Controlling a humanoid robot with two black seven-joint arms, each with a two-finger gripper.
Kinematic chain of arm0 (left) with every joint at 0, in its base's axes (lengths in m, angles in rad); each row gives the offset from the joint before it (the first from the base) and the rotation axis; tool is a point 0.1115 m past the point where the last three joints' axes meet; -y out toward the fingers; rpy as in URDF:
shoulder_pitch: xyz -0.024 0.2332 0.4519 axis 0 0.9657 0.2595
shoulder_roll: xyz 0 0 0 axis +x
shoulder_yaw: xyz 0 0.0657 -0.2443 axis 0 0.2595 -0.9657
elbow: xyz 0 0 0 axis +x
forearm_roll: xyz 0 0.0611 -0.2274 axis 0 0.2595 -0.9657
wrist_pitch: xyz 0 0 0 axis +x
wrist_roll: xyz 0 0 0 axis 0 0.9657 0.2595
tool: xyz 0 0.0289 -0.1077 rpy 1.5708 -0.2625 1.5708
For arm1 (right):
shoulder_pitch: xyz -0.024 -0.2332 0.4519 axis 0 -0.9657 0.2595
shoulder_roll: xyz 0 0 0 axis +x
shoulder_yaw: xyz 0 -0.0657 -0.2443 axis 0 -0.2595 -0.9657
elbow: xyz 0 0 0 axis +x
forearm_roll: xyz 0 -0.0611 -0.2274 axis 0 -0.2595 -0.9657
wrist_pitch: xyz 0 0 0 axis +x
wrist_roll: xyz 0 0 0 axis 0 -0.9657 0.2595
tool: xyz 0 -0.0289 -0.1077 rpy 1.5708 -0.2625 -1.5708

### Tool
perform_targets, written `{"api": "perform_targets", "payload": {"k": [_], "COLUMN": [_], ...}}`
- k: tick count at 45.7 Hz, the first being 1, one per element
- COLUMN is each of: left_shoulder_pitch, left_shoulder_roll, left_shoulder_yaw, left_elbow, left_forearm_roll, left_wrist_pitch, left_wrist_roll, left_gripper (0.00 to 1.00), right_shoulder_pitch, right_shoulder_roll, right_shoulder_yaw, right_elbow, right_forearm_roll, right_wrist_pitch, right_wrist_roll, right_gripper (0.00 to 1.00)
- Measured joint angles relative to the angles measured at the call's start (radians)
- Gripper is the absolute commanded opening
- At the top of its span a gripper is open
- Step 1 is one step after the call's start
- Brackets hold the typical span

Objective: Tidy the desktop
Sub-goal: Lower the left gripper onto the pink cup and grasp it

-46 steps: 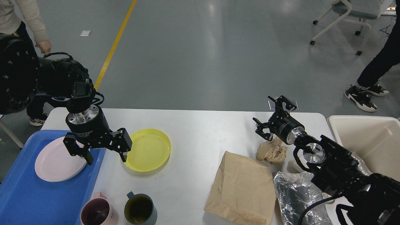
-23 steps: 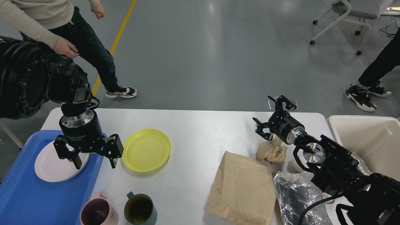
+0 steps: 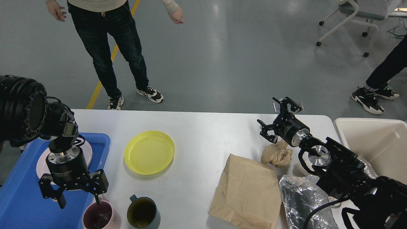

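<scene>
The white desktop [image 3: 203, 133] holds a yellow plate [image 3: 148, 152], a pink mug [image 3: 98, 217] and a dark green mug [image 3: 142, 213] at the front left. A flat brown paper bag [image 3: 246, 189], a crumpled brown paper ball [image 3: 276, 154] and a crinkled foil bag [image 3: 300, 197] lie at the right. My left gripper [image 3: 79, 198] is open and empty, fingers pointing down, just above the pink mug's rim. My right gripper [image 3: 276, 117] is open and empty, above the paper ball.
A blue tray [image 3: 22, 200] with a white plate [image 3: 43, 163] sits at the left edge. A cream bin [image 3: 375, 143] stands off the right end. A person [image 3: 108, 47] stands just behind the desktop's far left; another person's legs and a chair are at the far right.
My left gripper has moved down and toward the front, from beside the yellow plate to over the pink mug. The person has walked in behind the desktop. The right arm has not moved.
</scene>
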Motion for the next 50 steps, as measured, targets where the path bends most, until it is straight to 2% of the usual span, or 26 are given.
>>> {"api": "perform_targets", "payload": {"k": [14, 21, 31, 35, 42, 46, 50], "left_shoulder_pitch": [0.116, 0.137, 0.155, 0.164, 0.174, 0.178, 0.185], "left_shoulder_roll": [0.0, -0.003, -0.001, -0.001, -0.002, -0.003, -0.003], "left_shoulder_yaw": [-0.057, -0.071, -0.079, -0.079, -0.079, -0.078, -0.078], "left_elbow": [0.108, 0.116, 0.118, 0.119, 0.12, 0.123, 0.139], "left_forearm_roll": [0.011, 0.019, 0.04, 0.041, 0.042, 0.042, 0.042], "left_wrist_pitch": [0.0, 0.0, 0.0, 0.0, 0.0, 0.0, 0.0], "left_wrist_roll": [0.003, 0.003, 0.021, 0.024, 0.026, 0.026, 0.032], "left_gripper": [0.96, 0.96, 0.89, 0.8, 0.57, 0.51, 0.33], "right_shoulder_pitch": [0.0, -0.001, -0.001, -0.001, -0.001, -0.001, -0.001], "right_shoulder_roll": [0.0, 0.0, 0.0, 0.0, 0.0, 0.0, 0.0], "right_shoulder_yaw": [0.0, 0.0, 0.0, 0.0, 0.0, 0.0, 0.0], "right_elbow": [0.002, 0.002, 0.002, 0.002, 0.002, 0.002, 0.002], "right_forearm_roll": [0.0, 0.0, 0.0, 0.0, 0.0, 0.0, 0.0], "right_wrist_pitch": [0.0, 0.0, 0.0, 0.0, 0.0, 0.0, 0.0], "right_wrist_roll": [0.0, 0.0, 0.0, 0.0, 0.0, 0.0, 0.0], "right_gripper": [1.0, 1.0, 1.0, 1.0, 1.0, 1.0, 1.0]}}
